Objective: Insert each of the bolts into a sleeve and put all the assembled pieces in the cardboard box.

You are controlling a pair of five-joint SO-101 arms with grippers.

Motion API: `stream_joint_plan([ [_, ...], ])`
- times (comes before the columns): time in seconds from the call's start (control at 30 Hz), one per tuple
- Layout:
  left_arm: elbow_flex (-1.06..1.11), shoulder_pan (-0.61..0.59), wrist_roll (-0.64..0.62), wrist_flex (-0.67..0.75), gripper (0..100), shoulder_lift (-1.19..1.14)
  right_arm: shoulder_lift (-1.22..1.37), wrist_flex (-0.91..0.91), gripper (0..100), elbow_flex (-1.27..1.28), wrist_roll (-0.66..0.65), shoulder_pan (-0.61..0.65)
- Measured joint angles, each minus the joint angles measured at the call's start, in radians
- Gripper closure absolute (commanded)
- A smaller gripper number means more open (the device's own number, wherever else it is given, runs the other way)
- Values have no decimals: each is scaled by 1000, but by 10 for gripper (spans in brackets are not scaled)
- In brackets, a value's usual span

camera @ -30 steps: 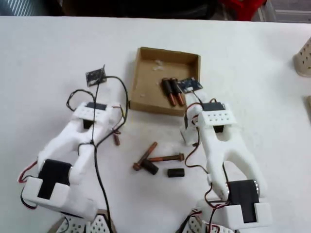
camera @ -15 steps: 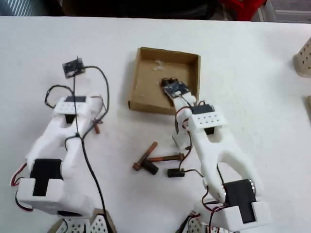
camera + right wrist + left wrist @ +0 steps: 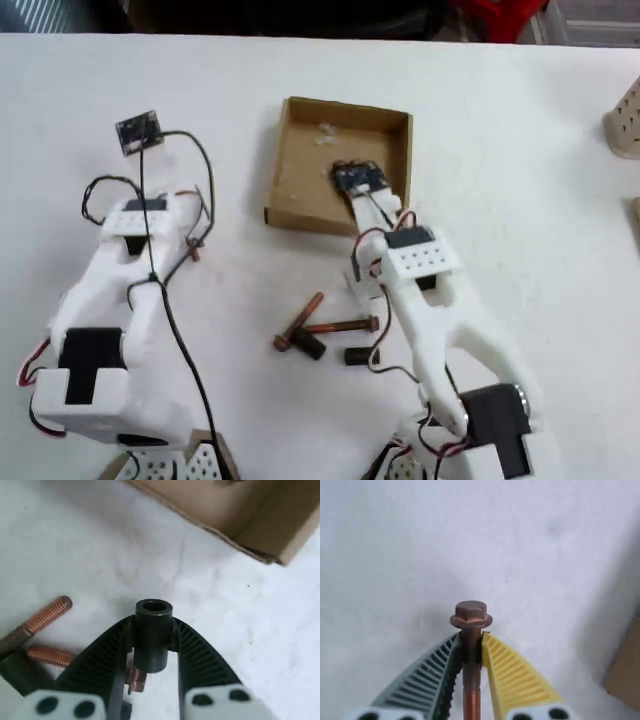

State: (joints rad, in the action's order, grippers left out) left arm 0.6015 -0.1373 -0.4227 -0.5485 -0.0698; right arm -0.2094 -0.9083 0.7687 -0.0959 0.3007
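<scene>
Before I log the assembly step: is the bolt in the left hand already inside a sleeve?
No, the left hand grips the bolt on its bare copper shank.

No readable text, label, number or sign appears on anything.

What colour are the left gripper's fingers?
Left gripper: fingers one grey, one yellow; best in left wrist view.

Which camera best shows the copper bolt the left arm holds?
The left wrist view: the bolt sits mid-picture, hex head clear, shank clamped in the left gripper. In the high view the bolt is a small copper tip beside that arm. The right wrist view faces other bolts.
</scene>
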Motion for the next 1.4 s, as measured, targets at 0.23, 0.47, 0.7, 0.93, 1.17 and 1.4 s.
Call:
stream_joint_plan([
  [0.23, 0, 0, 0, 0, 980, 0, -143, 239, 982, 198, 203, 0],
  [0.47, 2, 0, 0, 0, 980, 0, -189, 400, 982, 308, 207, 0],
  [0.7, 6, 0, 0, 0, 980, -2, -199, 638, 982, 457, 207, 0],
  [0.93, 6, 0, 0, 0, 980, -2, -376, 833, 982, 646, 207, 2],
  [1.17, 6, 0, 2, 0, 980, -2, -608, 1082, 982, 881, 209, 9],
  [1.4, 6, 0, 3, 0, 980, -2, -654, 1132, 982, 901, 209, 14],
])
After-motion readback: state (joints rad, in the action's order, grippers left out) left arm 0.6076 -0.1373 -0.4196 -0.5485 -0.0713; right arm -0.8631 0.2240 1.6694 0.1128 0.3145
